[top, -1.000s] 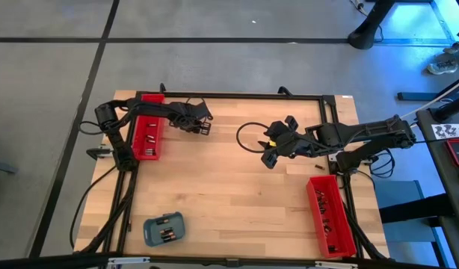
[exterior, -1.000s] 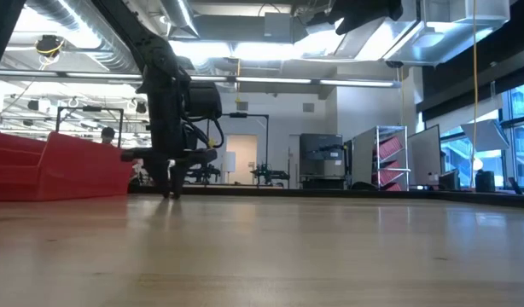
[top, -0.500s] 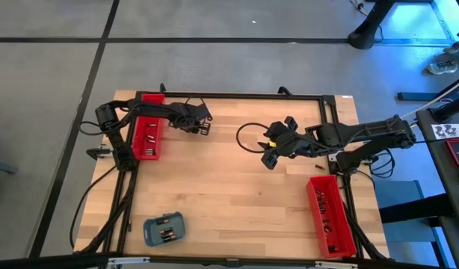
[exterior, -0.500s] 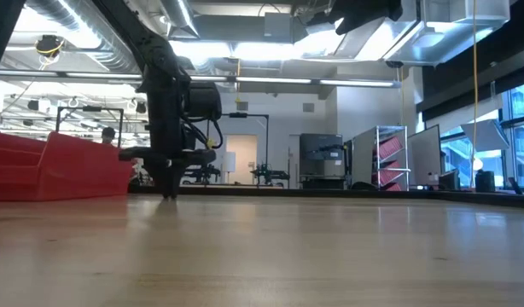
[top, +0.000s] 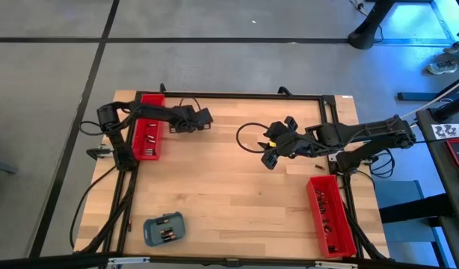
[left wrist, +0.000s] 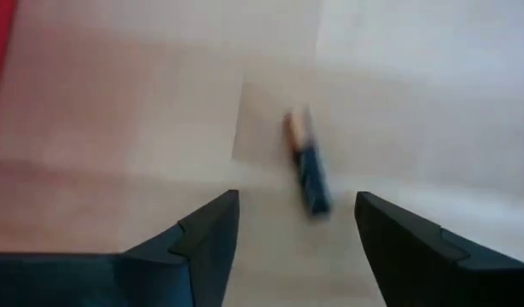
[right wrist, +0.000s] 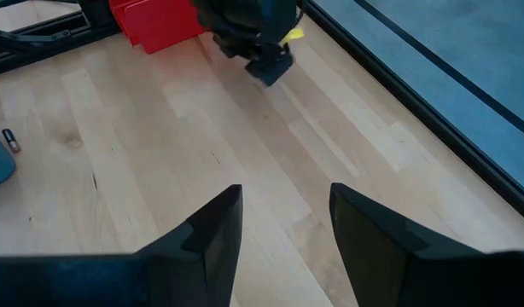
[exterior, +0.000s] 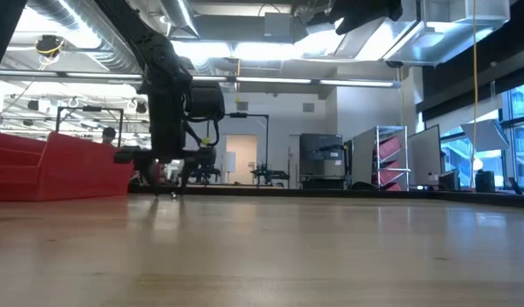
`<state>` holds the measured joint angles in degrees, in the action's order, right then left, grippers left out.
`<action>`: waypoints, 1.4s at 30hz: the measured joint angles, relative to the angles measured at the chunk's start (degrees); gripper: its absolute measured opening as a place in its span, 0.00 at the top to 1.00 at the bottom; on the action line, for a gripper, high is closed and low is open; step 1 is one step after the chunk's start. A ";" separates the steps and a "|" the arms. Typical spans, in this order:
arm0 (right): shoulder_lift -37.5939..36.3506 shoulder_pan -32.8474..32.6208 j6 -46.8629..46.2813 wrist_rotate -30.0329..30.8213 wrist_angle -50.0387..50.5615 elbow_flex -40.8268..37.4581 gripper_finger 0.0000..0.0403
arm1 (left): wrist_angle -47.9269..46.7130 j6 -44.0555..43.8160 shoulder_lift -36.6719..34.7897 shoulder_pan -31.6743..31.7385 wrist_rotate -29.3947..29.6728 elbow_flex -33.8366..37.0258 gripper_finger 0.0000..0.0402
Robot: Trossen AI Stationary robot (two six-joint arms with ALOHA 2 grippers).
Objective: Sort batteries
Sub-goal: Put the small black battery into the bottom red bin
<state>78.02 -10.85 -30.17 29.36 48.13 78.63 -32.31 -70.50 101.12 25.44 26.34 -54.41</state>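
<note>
a red tray (top: 148,131) lies along the left edge of the table (top: 229,202), toward the far corner, with a few small dark cells inside it. a second red tray (top: 330,216) sits at the near right corner and holds a scatter of batteries (top: 326,217) along its length. a small blue-grey tray (top: 164,229) rests near the front edge, left of centre, with several cells (top: 165,234) lying side by side in it. in the right wrist view one more cell (right wrist: 10,141) lies on the wood right by that tray's rim.

the left gripper (top: 203,119) hangs low over the table just right of the left red tray, its fingers (left wrist: 198,247) spread apart and holding nothing. in the left wrist view a single battery (left wrist: 306,162), coppery at one end and dark blue along the body, lies flat on the bare wood ahead of the fingertips, roughly in line with the gap between them and nearer the right-hand finger; it touches neither. the picture is blurred, so its markings cannot be read. in the low view this gripper (exterior: 164,189) reaches down almost to the tabletop beside the red tray.

the right gripper (top: 267,158) is held above the middle of the table, well apart from every tray, fingers (right wrist: 211,234) open and empty over bare wood.
</note>
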 joint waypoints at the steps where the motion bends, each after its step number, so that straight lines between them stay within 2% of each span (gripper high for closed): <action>1: 0.00 0.00 0.00 0.00 0.01 0.00 0.56 | 1.24 0.17 0.00 0.24 1.30 0.00 0.44; 6: 0.00 0.00 0.00 -0.06 0.01 0.00 0.56 | 7.45 3.30 0.91 2.50 2.80 -0.11 0.46; 11: 0.00 0.00 0.00 -0.50 0.12 -0.02 0.56 | 6.48 1.99 3.40 3.96 0.17 -0.44 0.50; 16: 0.00 0.00 0.00 -0.48 0.03 -0.02 0.56 | 5.30 1.86 4.07 2.39 0.60 -0.37 0.54; 20: 0.00 0.00 0.00 -0.48 0.01 -0.02 0.56 | 5.11 5.37 4.13 0.57 0.99 -0.28 0.65; 28: 0.00 0.00 0.43 -0.71 0.30 -0.02 0.56 | 5.23 14.48 4.09 -2.93 0.23 -0.28 0.93; 30: -0.27 0.00 1.51 -1.91 2.04 0.00 0.56 | 5.05 15.67 3.96 -3.43 -0.99 -0.52 0.96; 34: -2.84 0.00 1.30 -4.59 6.64 0.70 0.56 | 4.89 18.66 1.93 -4.53 -4.23 -0.97 0.94; 37: -5.93 0.00 1.42 -6.12 8.00 0.72 0.56 | 5.62 21.79 -0.77 -5.64 -9.87 -1.49 0.95; 42: -11.72 0.00 2.51 -9.15 4.49 -2.55 0.56 | 14.95 24.69 -6.74 -6.76 -15.69 -1.88 0.97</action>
<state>66.30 -10.85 -27.66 20.22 52.62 76.08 -17.36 -45.81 94.38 18.68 10.65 -56.29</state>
